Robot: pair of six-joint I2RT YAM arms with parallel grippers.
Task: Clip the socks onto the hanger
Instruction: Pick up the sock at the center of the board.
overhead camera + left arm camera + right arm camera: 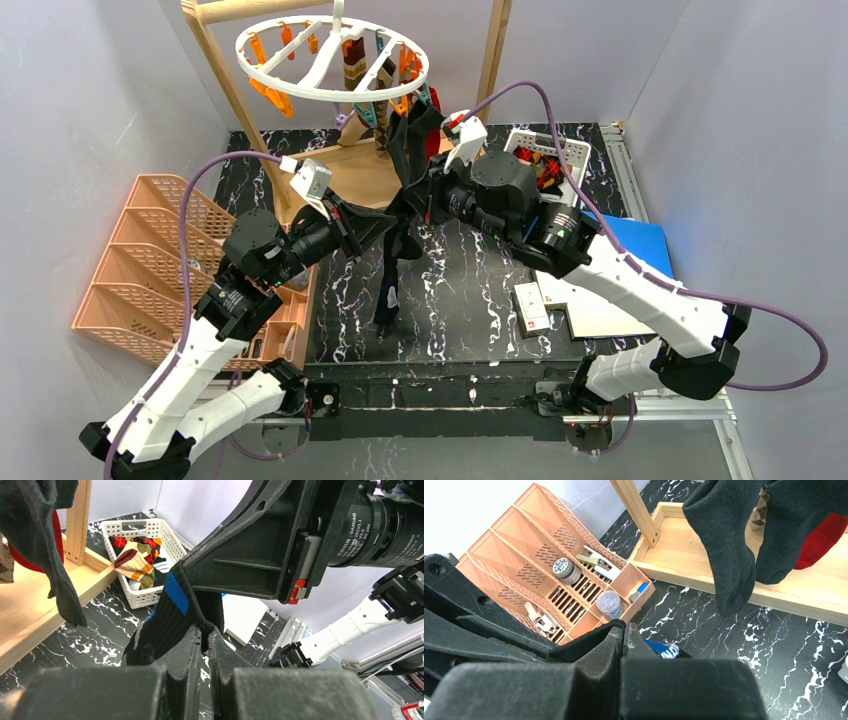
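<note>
Both grippers hold one black sock with a blue band [388,262] above the table's middle; its foot hangs down. My left gripper [366,226] is shut on its cuff edge, and so is my right gripper [414,202], close beside it. In the left wrist view the gripper [205,632] pinches the ribbed sock [160,625]. In the right wrist view the gripper [625,630] pinches the black fabric [584,642]. The white ring hanger [335,60] hangs at the back, just above the grippers. A black sock [410,140], a red one [819,540] and an argyle one [355,65] hang from it.
The wooden frame [225,90] and its base [704,575] stand under the hanger. A white lattice basket [575,150] with more socks [135,562] is at the back right. An orange organizer [150,260] is at the left. A blue sheet [640,245] and white sheets [590,315] lie at the right.
</note>
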